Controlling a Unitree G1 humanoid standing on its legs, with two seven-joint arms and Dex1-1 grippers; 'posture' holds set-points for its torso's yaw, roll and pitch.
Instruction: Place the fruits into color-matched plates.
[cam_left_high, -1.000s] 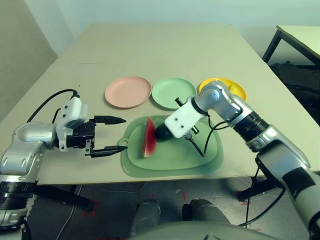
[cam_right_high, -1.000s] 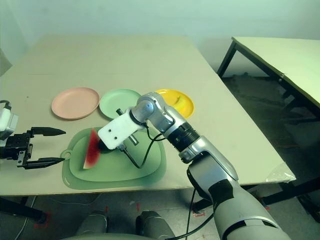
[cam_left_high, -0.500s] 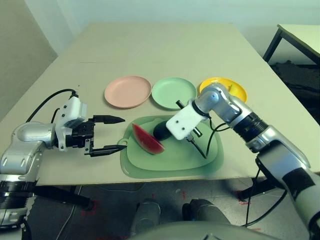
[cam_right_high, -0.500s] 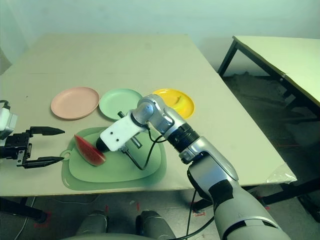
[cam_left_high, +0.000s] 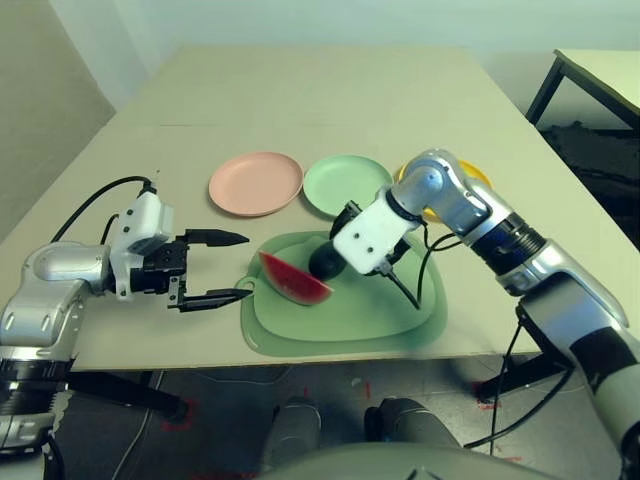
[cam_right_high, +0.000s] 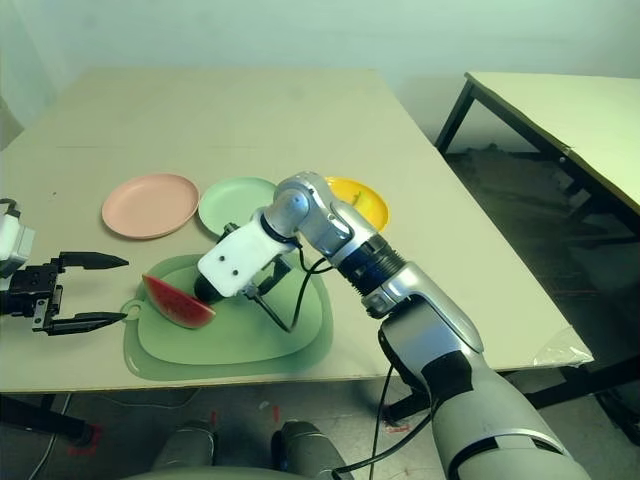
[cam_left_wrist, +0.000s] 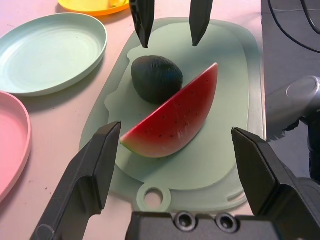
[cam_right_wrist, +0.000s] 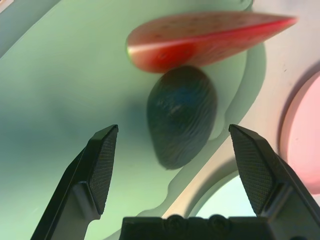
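A red watermelon wedge (cam_left_high: 295, 280) with green rind lies on the large green mat (cam_left_high: 400, 310). The dark green avocado (cam_left_high: 325, 263) rests right beside it, touching its red face. My right gripper (cam_left_wrist: 170, 30) hovers just over the avocado (cam_right_wrist: 182, 115), open, its fingers (cam_right_wrist: 102, 165) on either side of it without touching. My left gripper (cam_left_high: 245, 266) stands open at the mat's left edge, pointing at the watermelon (cam_left_wrist: 172, 120). Behind the mat sit the pink plate (cam_left_high: 256, 183), the mint green plate (cam_left_high: 347, 186) and the yellow plate (cam_right_high: 365, 205), the last partly behind my right arm.
The mat's tab with its hole (cam_left_wrist: 153, 197) lies near my left gripper's lower fingertip. A black cable (cam_left_high: 405, 290) trails from my right wrist over the mat. The table's front edge (cam_left_high: 330, 355) runs just below the mat. A second table (cam_right_high: 560, 110) stands at the right.
My right gripper has opened above the avocado. The watermelon wedge has tipped from standing on edge to lying down. My left arm has stayed still.
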